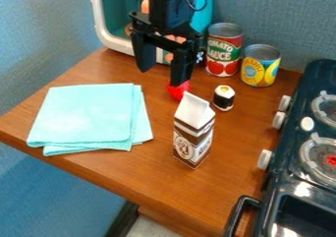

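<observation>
We see on the brown wooden table (pixel 157 174): folded light-blue cloth (pixel 85 114) at left | brown-and-white gable-topped carton (pixel 193 135) right of it | small red object (pixel 179 90) behind carton | black-and-white toy sushi roll (pixel 224 98) right of that | red-labelled metal can (pixel 224 54) behind both | yellow-labelled metal can (pixel 261 66) beside it, right | white-framed boxy toy oven (pixel 99 14) behind cloth | black boxy toy stove (pixel 279 187) at right

Folded cloth (pixel 85 114) — dark stove (pixel 291 150)
</observation>
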Motion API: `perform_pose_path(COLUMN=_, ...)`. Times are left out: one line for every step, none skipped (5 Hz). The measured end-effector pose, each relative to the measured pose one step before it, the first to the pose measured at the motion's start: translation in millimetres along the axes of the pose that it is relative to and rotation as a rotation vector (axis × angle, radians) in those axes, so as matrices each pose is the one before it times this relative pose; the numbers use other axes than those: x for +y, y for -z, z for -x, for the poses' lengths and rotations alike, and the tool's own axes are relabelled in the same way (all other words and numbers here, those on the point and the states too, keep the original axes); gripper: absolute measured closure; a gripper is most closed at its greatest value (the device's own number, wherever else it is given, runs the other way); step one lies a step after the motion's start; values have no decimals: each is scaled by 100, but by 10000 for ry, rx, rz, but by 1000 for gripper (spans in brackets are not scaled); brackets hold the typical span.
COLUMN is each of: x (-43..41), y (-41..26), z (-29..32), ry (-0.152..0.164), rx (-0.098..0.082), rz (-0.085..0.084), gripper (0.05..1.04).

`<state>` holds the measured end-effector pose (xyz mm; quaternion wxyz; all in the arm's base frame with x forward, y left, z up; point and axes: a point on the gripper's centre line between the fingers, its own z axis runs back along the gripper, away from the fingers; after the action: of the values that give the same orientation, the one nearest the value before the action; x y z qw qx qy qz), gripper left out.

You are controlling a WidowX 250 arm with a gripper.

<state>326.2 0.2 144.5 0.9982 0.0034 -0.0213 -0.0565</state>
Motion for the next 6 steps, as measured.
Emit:
perform_pose_path(x=-154, y=1166, z=247, ry=35, rx=361, rz=86, gripper=82)
perform_pose_path(x=-800, y=1066, z=418, ry=127, rx=21, rz=446, gripper=82)
perform_pose_path(x=-420, y=-539, z=283, ry=31, rx=-332, rz=-27, gripper=82)
perform_pose_path(x=-1132, y=34, z=97, ry=298, rx=-63, rz=-110, gripper=82)
perform_pose_path(x=-771, y=-333, z=-346, ry=344, rx=-7, rz=-132, gripper=82)
perform_pose_path(x=-474, y=746, z=-703, ry=224, rx=173, rz=127, gripper=82)
